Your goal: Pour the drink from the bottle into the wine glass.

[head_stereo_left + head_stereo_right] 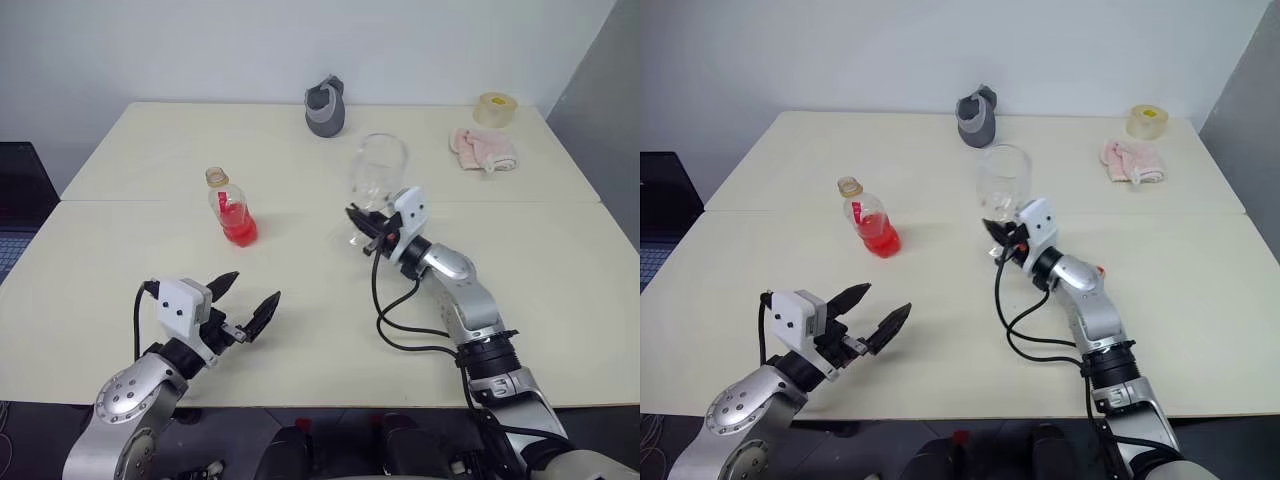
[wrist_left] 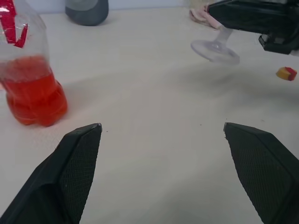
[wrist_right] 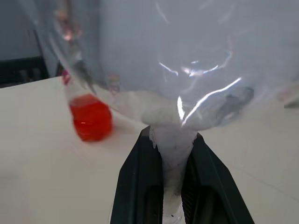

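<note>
Bottle [image 1: 233, 212] with red label mark, writing unreadable. Right pincer [image 3: 174, 175] clamped on wine glass [image 1: 378, 172] stem, foot off worktop [image 1: 120, 280]. Left pincer [image 1: 245, 305] spread wide, empty.

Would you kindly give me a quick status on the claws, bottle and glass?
Right claw shut on glass stem, foot off the table. Left claw open, empty. Bottle upright, capped, drink inside. Path clear.
</note>
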`<action>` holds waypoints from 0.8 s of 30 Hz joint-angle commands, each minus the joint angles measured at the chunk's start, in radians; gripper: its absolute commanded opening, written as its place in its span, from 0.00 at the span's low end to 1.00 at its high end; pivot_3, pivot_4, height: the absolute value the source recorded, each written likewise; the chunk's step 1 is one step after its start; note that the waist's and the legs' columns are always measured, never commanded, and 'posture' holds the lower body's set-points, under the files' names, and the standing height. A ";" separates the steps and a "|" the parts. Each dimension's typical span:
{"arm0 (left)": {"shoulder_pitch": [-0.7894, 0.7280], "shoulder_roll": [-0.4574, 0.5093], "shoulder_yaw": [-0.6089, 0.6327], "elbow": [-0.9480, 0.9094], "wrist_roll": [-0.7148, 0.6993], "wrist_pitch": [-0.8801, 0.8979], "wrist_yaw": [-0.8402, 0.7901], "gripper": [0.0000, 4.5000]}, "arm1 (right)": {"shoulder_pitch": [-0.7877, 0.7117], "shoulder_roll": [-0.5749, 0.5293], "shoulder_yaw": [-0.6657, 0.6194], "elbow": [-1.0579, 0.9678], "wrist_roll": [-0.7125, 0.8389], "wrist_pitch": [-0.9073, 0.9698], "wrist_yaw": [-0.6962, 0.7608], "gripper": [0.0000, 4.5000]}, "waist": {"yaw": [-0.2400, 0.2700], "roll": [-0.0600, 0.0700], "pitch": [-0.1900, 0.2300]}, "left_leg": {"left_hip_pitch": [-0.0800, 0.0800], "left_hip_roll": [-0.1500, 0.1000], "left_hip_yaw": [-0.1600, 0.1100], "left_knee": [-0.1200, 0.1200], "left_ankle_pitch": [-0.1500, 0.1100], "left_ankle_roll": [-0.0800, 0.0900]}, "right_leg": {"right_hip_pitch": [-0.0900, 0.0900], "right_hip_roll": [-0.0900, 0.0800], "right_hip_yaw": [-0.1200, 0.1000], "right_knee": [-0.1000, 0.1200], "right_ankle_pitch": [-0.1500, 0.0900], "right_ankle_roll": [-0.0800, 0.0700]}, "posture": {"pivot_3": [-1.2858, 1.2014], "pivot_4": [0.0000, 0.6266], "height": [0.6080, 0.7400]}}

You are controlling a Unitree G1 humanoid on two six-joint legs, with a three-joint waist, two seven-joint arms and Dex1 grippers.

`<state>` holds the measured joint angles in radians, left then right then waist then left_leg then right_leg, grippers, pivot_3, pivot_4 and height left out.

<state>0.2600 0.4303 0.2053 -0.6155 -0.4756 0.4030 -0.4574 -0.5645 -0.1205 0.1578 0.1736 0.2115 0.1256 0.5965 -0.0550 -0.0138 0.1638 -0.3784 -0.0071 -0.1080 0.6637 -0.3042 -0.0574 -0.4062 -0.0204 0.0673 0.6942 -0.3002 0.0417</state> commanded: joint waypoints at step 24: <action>-0.071 -0.004 -0.030 -0.027 0.004 0.000 0.031 1.00 | -0.118 0.043 -0.005 0.370 -0.090 -0.177 0.041 0.34 | -0.002 0.000 0.000 | 0.001 0.000 0.000 0.000 0.000 0.000 | 0.000 0.001 0.000 0.000 0.000 0.000 | 0.52 0.24 1.00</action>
<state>0.1927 0.4273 0.1804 -0.6291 -0.4741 0.4124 -0.4253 -0.6838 -0.0765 0.1746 0.5880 0.1022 -0.0266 0.6230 -0.0570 -0.0138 0.1638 -0.3778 -0.0071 -0.1075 0.6634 -0.3040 -0.0578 -0.4061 -0.0199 0.0673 0.6946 -0.3002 0.0416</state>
